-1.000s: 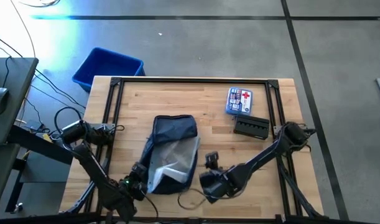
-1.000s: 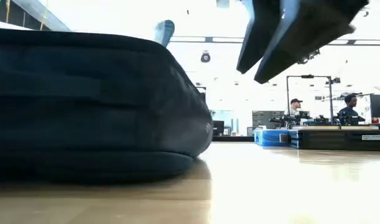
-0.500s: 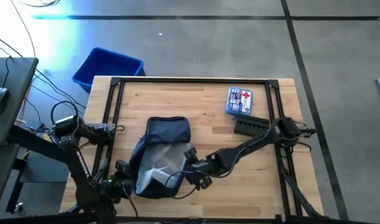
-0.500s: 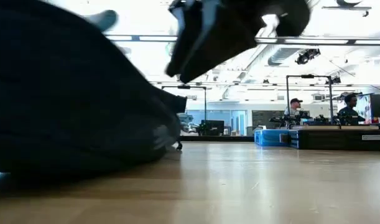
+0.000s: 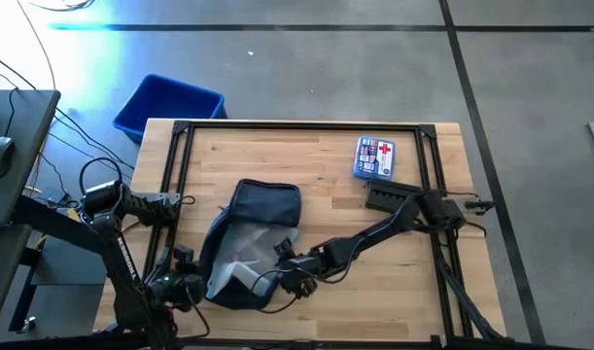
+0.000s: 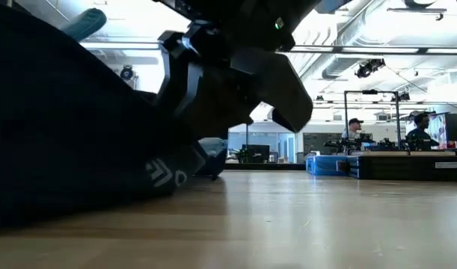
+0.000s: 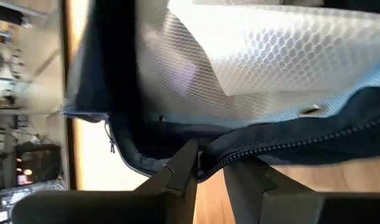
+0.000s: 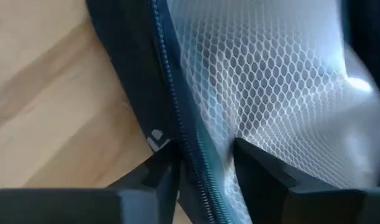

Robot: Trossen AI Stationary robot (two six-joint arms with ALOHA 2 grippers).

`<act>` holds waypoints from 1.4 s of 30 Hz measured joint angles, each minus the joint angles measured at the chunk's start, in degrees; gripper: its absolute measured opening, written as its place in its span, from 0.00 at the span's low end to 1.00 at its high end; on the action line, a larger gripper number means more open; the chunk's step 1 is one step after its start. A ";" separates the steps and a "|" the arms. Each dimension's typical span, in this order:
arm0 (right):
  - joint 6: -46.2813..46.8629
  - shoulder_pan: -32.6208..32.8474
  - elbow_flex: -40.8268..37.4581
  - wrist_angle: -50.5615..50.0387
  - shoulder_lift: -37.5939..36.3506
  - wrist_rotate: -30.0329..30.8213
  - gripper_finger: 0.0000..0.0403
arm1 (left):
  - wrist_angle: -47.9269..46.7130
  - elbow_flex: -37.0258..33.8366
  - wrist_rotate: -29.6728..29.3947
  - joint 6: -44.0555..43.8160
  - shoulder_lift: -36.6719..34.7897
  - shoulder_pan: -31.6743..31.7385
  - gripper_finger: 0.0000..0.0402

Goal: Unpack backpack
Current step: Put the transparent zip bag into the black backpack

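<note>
The dark navy backpack [image 5: 264,206] lies on its side on the wooden table, its unzipped end toward the near edge. A clear mesh-patterned pouch [image 5: 243,251] shows inside the opening. My left gripper [image 5: 187,282] is at the opening's near left corner, fingers slightly apart, with the zippered rim [image 7: 283,146] running between them. My right gripper [image 5: 282,264] is at the opening's right side, fingers apart astride the rim [image 8: 177,118]: one stands outside the backpack, the other over the pouch [image 8: 270,81]. My left gripper has the zippered rim [image 7: 212,163] between its parted fingertips, coming slanting down from the table's near left. That stretch of rim sits above the wood. Whether the fingers touch it I cannot tell. My right gripper comes slanting down from the right, across the rim [image 8: 191,163]. One finger [image 8: 165,168] is at the backpack's outer wall and the other finger [image 8: 255,165] is over the mesh pouch. Whether they touch I cannot tell.
A first-aid box [image 5: 375,157] and a black case [image 5: 392,198] lie at the far right of the table. My grippers' own thin cables hang near the front edge. A blue bin [image 5: 168,105] stands on the floor beyond the far left corner. People [image 6: 419,128] are in the room behind.
My left gripper has risen, and the backpack's near end has shifted a little left, while the far end has stayed about where it was. My right gripper has gone left and down to the opening's right side, turning as it went.
</note>
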 joint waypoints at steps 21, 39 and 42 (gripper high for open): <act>34.66 13.54 0.00 -6.35 -1.38 15.87 0.00 | 0.70 -0.04 -22.91 -0.25 -1.35 11.46 0.31; 38.66 11.25 0.00 -6.97 -1.38 19.18 0.00 | -0.02 -0.04 -16.09 -7.30 -10.53 3.91 0.36; 39.26 11.26 0.00 -7.17 -1.38 19.26 0.00 | 0.02 -0.04 -16.09 -8.72 -10.42 3.20 0.36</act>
